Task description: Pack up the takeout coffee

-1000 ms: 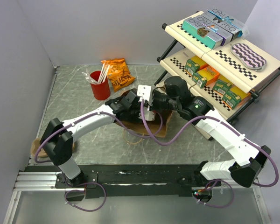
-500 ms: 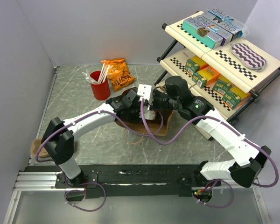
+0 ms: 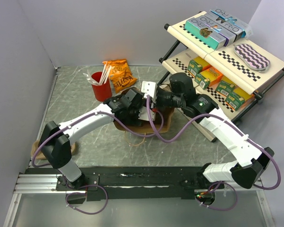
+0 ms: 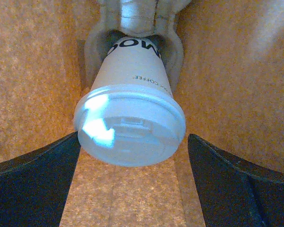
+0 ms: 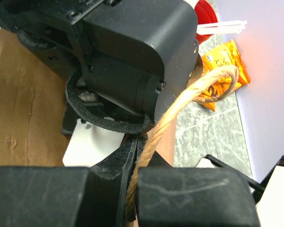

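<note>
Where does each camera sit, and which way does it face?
Top: above, behind the bases, looking down on the table; left arm and right arm show.
Left wrist: inside the brown bag, facing the coffee cup; its open fingers show.
Right wrist: at the bag's rim, facing the left arm; its shut fingers pinch the handle.
Top and right wrist share the red cup.
</note>
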Robot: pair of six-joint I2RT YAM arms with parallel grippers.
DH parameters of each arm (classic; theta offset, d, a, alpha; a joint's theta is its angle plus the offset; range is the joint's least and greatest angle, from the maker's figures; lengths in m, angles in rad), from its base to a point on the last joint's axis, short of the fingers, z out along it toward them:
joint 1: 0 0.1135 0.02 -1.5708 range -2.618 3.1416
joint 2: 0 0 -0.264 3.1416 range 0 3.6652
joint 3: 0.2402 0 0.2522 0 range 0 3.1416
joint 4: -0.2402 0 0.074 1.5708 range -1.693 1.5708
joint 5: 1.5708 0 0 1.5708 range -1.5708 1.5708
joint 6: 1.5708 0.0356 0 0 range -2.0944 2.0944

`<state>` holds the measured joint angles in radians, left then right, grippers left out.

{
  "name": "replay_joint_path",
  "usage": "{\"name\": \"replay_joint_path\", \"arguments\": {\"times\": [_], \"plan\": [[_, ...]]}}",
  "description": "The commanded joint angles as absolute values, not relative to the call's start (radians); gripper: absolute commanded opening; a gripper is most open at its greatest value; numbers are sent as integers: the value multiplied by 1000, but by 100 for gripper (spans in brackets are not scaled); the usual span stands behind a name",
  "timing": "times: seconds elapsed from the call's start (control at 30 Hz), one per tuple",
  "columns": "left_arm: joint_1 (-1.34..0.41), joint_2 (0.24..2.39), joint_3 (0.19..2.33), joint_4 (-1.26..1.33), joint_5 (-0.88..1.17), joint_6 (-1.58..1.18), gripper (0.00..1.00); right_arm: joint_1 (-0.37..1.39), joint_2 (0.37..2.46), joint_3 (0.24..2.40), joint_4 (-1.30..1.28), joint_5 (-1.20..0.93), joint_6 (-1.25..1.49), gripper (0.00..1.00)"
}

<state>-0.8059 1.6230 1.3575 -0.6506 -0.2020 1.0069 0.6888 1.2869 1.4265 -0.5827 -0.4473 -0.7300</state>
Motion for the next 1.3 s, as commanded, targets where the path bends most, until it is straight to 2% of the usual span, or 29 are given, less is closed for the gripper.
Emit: {"name": "replay_joint_path", "arguments": {"times": [0.0, 0.63, 1.27], "plan": [[-795, 1563, 1448, -716, -123, 956, 99, 675, 1302, 1491, -595, -528, -721, 0], [-776, 1568, 1543, -882, 0, 910, 99, 594, 1465, 1719, -822, -686, -678, 0], [-762, 1542, 1595, -930, 120, 868, 99, 528, 1631, 1897, -927, -710, -621, 0]]}}
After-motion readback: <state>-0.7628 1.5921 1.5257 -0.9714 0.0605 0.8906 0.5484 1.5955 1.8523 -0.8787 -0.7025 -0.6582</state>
